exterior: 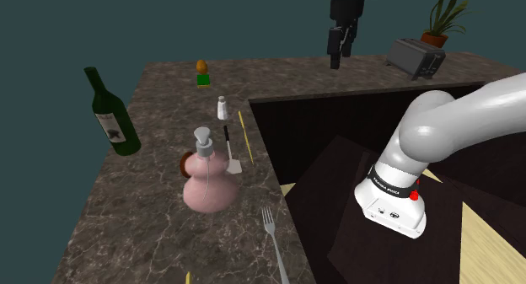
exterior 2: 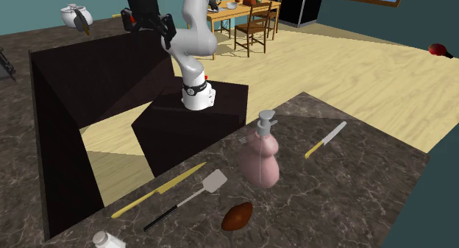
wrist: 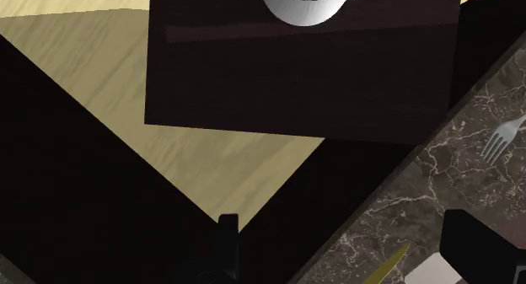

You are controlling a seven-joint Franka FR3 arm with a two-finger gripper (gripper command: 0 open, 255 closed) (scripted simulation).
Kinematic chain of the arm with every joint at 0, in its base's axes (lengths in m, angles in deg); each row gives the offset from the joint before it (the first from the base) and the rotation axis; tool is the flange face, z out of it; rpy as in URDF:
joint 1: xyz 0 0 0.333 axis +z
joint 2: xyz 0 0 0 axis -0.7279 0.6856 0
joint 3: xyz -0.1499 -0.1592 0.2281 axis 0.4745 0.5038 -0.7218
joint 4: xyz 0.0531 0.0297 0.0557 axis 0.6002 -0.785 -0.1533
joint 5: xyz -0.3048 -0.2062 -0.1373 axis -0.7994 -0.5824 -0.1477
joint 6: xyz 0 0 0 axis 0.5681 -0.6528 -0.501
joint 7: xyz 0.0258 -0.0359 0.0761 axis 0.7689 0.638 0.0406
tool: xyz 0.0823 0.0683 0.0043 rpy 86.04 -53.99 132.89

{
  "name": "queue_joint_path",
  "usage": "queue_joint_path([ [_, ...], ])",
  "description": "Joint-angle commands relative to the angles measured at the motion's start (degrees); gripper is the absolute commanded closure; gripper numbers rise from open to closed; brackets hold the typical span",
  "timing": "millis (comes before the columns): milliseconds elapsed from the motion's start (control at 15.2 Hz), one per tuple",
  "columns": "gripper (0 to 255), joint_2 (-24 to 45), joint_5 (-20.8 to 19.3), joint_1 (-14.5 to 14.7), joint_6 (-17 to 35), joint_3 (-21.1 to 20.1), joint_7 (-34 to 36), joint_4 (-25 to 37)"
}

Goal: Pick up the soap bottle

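The soap bottle (exterior: 206,179) is a round pink flask with a grey pump top. It stands upright on the dark marble counter (exterior: 126,232), and the second exterior view has it (exterior 2: 261,157) near the counter's inner edge. My black gripper (exterior: 340,45) hangs high in the air, far up and to the shoulder view's right of the bottle, over the dark recess beside the counter. From the second exterior view the gripper (exterior 2: 167,34) is well behind the bottle. In the wrist view the gripper (wrist: 350,257) is open, fingers (wrist: 226,253) wide apart with nothing between them.
Around the bottle lie a brown oval lump (exterior: 184,164), a spatula (exterior: 229,152), a yellow knife (exterior: 245,131) and a fork (exterior: 274,238). A green wine bottle (exterior: 112,114), a shaker (exterior: 222,108) and a toaster (exterior: 415,57) stand farther off. The dark stand (exterior 2: 213,110) fills part of the gap.
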Motion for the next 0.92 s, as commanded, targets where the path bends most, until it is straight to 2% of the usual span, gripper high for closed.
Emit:
queue_joint_path([
  [0,0,0.0,0.0,0.0,0.0,0.0,0.0,0.0],
  [462,0,7.92,6.1,2.94,5.71,-7.42,7.37,2.32],
  [858,0,16.6,9.37,4.79,10.49,-13.54,13.48,6.72],
])
